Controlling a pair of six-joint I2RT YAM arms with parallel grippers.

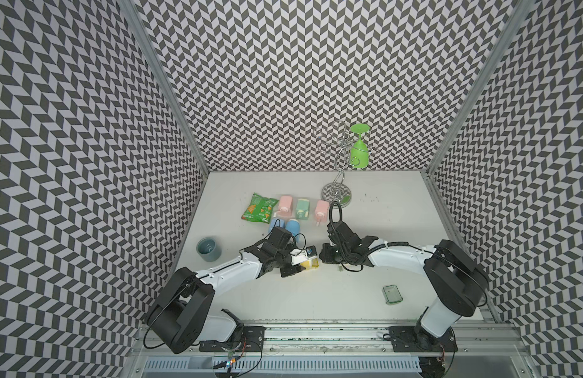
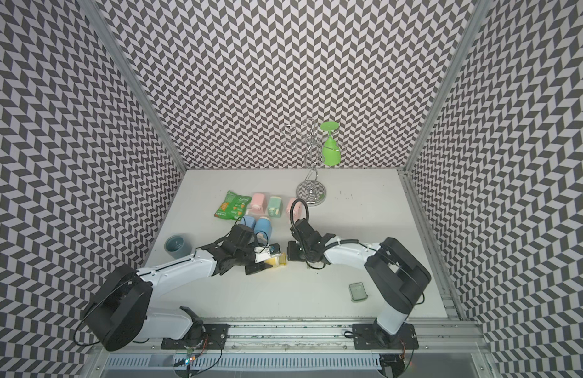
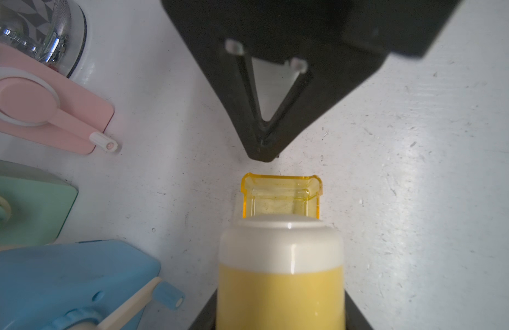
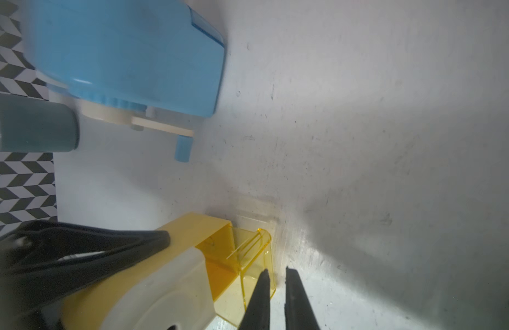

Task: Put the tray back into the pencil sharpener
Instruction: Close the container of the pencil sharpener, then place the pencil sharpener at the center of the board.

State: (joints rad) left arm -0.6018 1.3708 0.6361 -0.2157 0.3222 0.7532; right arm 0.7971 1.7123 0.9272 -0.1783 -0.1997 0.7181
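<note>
My left gripper [image 1: 295, 265] is shut on a yellow and white pencil sharpener [image 1: 304, 261] near the table's middle, its fingers [image 3: 207, 314] on either side of the yellow body [image 3: 280, 285]. A clear yellow tray [image 3: 282, 197] sits part way inside the sharpener, and its end sticks out towards my right arm. My right gripper [image 1: 323, 259] is slightly open with nothing in it. In the left wrist view its tip [image 3: 263, 154] hangs just off the tray's outer end. In the right wrist view its fingers [image 4: 263, 297] stand beside the end wall of the tray [image 4: 247, 251].
Behind the left arm lie pink [image 1: 286, 204], green [image 1: 303, 209] and blue [image 1: 291, 225] sharpeners and a green snack bag [image 1: 259, 207]. A grey-blue cup [image 1: 209, 249] stands at the left, a chrome rack [image 1: 337, 193] with a green glass at the back, and a small clear green dish [image 1: 392, 294] at the front right.
</note>
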